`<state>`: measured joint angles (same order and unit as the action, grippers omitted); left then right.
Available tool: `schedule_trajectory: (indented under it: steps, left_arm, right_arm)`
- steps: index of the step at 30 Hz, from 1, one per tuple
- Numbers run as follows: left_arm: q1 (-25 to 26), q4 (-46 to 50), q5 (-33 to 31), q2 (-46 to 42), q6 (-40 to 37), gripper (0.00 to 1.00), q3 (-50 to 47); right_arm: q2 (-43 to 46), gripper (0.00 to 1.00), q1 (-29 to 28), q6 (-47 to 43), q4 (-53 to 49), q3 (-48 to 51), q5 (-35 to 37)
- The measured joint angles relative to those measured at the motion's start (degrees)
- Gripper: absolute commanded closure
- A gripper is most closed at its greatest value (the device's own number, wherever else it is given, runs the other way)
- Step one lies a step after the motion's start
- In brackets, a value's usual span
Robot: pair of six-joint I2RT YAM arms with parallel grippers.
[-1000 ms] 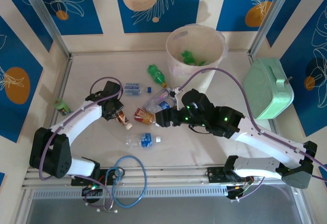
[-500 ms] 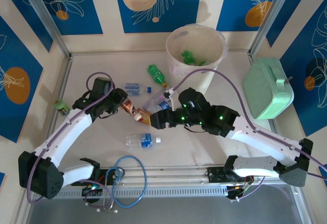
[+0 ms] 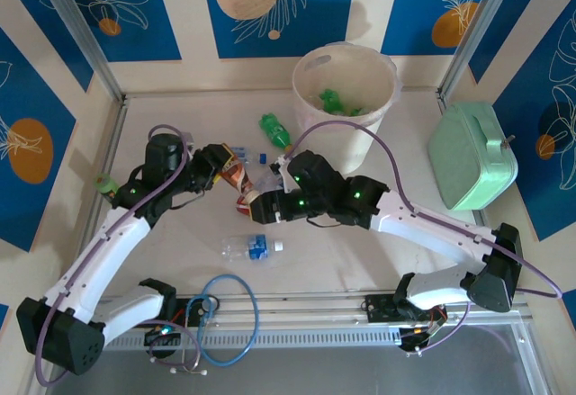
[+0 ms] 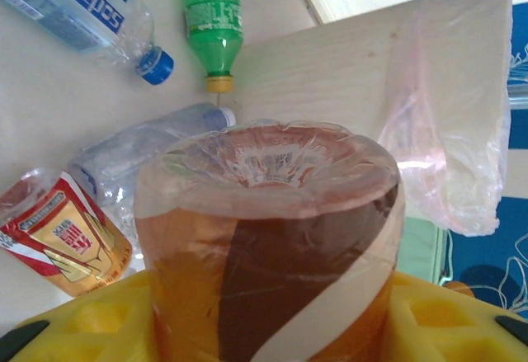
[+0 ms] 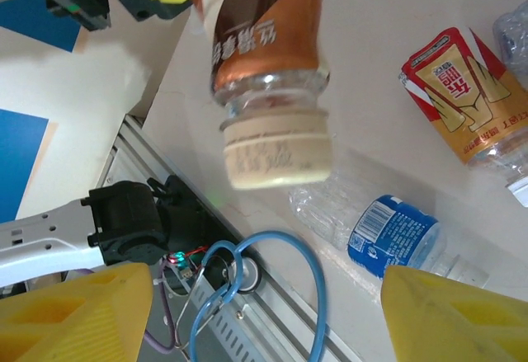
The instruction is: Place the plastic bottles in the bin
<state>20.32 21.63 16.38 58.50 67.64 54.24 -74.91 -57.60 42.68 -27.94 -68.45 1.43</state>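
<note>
Bare tabletop (image 3: 166, 112) upper left and lower centre, green bottle (image 3: 274, 130) lying just left of bin (image 3: 358, 134), mint case (image 3: 472, 157) far right.

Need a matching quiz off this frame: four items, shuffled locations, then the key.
1. brown bottle
2. yellow-capped green bottle
3. blue-labelled clear bottle
4. mint-green case

A. lying alone on the near side of the table
B. at the table's right edge
C. gripped in the left pincer
D. on the table, just left of the bin

Pairs: 1-C, 2-D, 3-A, 4-B
</note>
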Motion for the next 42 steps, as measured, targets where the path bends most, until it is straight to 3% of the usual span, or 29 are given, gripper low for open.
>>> schedule_trajectory:
  steps: [15, 30, 32, 34, 37, 39, 42]
  left_arm:
    - [4.26, -5.68, 4.28, 0.02, 2.60, 0.53, -2.45]
    - [5.42, -9.09, 4.63, 0.17, 4.57, 0.53, -4.37]
    - [5.42, -9.09, 4.63, 0.17, 4.57, 0.43, -4.39]
    - [5.42, -9.18, 4.57, 0.17, 4.72, 0.21, -4.39]
    - [5.55, -9.25, 4.61, 0.15, 4.59, 0.06, -4.48]
    - [5.60, -9.25, 4.39, 0.13, 4.17, 0.00, -4.48]
    - [5.68, -8.02, 3.17, 0.11, 2.40, 0.00, -3.89]
  right_arm:
    - [-2.62, 0.34, 1.25, 1.29, -0.83, -1.77, 1.03]
    - [-2.49, 0.68, 1.25, 2.27, -0.28, -1.60, 1.40]
    - [-2.43, 0.71, 1.25, 2.21, -0.24, -1.55, 1.36]
    - [-2.27, 0.74, 1.22, 2.03, -0.15, -1.51, 1.38]
    - [-1.79, 0.76, 1.22, 2.16, -0.11, -1.42, 1.66]
    - [-1.44, 0.76, 1.22, 2.14, -0.11, -1.16, 1.79]
    - [-1.01, 0.76, 1.22, 2.16, -0.15, -0.92, 2.21]
